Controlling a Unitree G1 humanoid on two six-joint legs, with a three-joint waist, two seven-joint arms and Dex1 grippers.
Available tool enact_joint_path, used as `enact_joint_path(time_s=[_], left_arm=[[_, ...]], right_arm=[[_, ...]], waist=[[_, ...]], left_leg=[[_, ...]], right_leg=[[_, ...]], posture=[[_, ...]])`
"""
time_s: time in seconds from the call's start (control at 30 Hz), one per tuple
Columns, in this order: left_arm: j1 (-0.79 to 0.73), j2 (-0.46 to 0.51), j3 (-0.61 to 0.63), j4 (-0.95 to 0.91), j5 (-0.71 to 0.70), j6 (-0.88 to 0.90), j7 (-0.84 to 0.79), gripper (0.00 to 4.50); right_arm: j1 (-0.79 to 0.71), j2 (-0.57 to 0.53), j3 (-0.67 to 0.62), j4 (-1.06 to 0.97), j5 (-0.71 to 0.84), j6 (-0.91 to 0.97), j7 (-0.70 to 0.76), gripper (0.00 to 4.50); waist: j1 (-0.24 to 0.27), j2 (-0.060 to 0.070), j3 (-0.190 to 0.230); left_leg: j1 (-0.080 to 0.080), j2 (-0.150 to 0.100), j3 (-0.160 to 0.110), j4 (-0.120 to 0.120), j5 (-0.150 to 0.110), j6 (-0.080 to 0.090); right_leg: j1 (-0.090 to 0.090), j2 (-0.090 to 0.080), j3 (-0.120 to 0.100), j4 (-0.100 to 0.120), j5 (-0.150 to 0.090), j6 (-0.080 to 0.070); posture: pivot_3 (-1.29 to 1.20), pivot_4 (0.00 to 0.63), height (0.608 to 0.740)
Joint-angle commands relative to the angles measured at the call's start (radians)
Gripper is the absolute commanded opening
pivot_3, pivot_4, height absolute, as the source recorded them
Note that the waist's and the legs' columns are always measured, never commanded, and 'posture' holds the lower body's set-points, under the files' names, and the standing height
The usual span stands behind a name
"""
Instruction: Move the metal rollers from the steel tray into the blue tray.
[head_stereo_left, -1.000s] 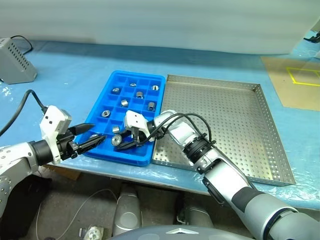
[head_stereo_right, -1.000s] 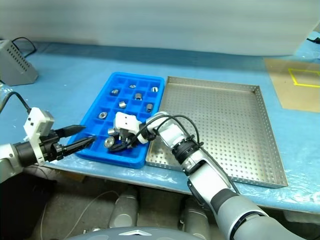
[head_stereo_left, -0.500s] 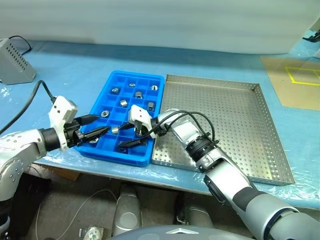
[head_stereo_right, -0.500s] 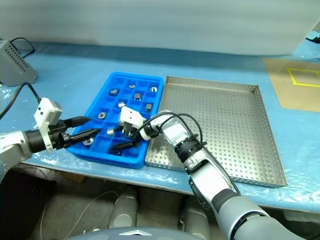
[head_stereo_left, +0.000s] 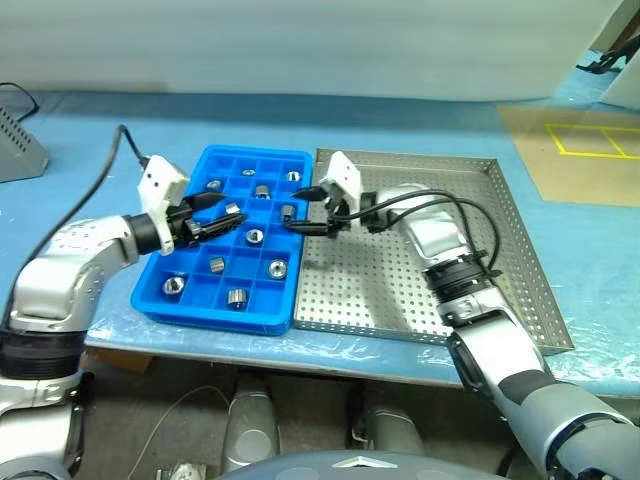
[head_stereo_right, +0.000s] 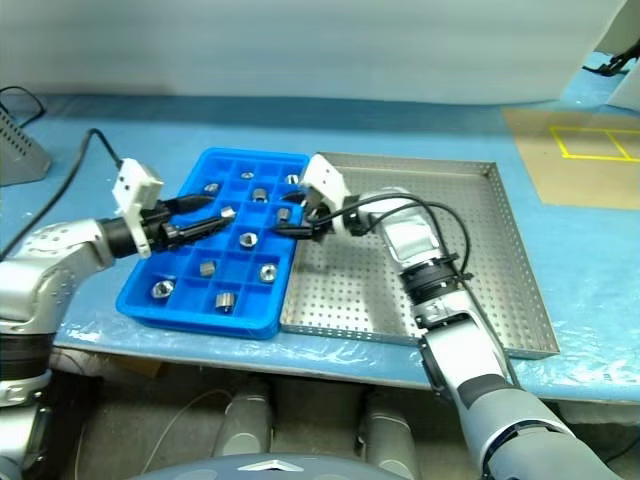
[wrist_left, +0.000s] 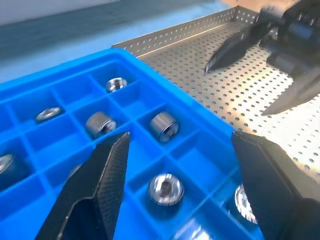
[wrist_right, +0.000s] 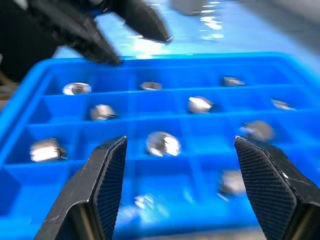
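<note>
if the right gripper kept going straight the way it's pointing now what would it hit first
Most likely the blue tray: the right gripper, jaws open and empty, points leftward over its grid, slightly downward. Depth is unclear, so it might instead meet the left gripper first.

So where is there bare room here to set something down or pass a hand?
The steel tray floor is bare right of the right gripper. Open blue table cover runs behind both trays. Crowded: the blue tray, rollers in many compartments, left gripper over it.
</note>
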Motion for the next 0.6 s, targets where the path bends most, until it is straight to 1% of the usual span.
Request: enact_joint_path(time_s=[0.03,0.13,0.3,0.37,0.47,0.6], left_arm=[[-0.052,-0.063,-0.036,0.036,0.025,-0.053,0.000,3.44],[-0.074,-0.123,-0.066,0.104,0.068,-0.101,0.011,3.44],[-0.113,-0.219,-0.060,0.197,0.094,-0.148,0.052,3.44],[-0.113,-0.248,-0.064,0.202,0.097,-0.155,0.058,3.44],[-0.111,-0.281,-0.090,0.206,0.117,-0.175,0.050,3.44],[-0.110,-0.306,-0.080,0.205,0.122,-0.187,0.064,3.44]], right_arm=[[0.066,-0.073,-0.089,-0.126,0.014,0.048,-0.097,3.58],[0.169,-0.116,-0.146,-0.212,0.029,0.117,-0.176,3.58],[0.282,-0.123,-0.233,-0.298,0.048,0.215,-0.324,3.58],[0.306,-0.130,-0.230,-0.317,0.043,0.230,-0.349,3.58],[0.324,-0.148,-0.186,-0.336,0.020,0.228,-0.352,3.58],[0.278,-0.161,-0.162,-0.299,0.021,0.222,-0.348,3.58]], waist=[[-0.004,0.000,0.000],[-0.023,0.000,0.000],[-0.053,0.000,0.000],[-0.059,0.000,0.000],[-0.061,0.000,0.000],[-0.060,0.000,0.000]], left_leg=[[0.000,0.000,0.000,0.000,0.000,0.000],[0.000,0.000,0.000,0.000,0.000,0.000],[0.000,0.000,0.001,0.001,0.000,0.000],[0.001,-0.001,0.001,0.001,0.000,0.000],[0.002,-0.001,0.001,0.001,0.000,0.001],[0.001,-0.001,0.001,0.001,-0.001,0.003]], right_leg=[[0.000,0.000,0.000,0.000,0.000,0.000],[0.000,0.000,0.001,-0.001,0.000,0.000],[0.000,0.001,0.001,-0.001,0.001,0.001],[0.000,0.001,0.002,0.000,0.001,0.001],[0.000,0.001,0.002,0.000,0.001,0.001],[0.000,0.001,0.002,0.000,0.001,0.001]], posture=[[-0.04,0.150,0.740],[-0.08,0.150,0.740],[-0.09,0.150,0.740],[-0.10,0.150,0.740],[-0.09,0.150,0.740],[-0.06,0.150,0.740]])
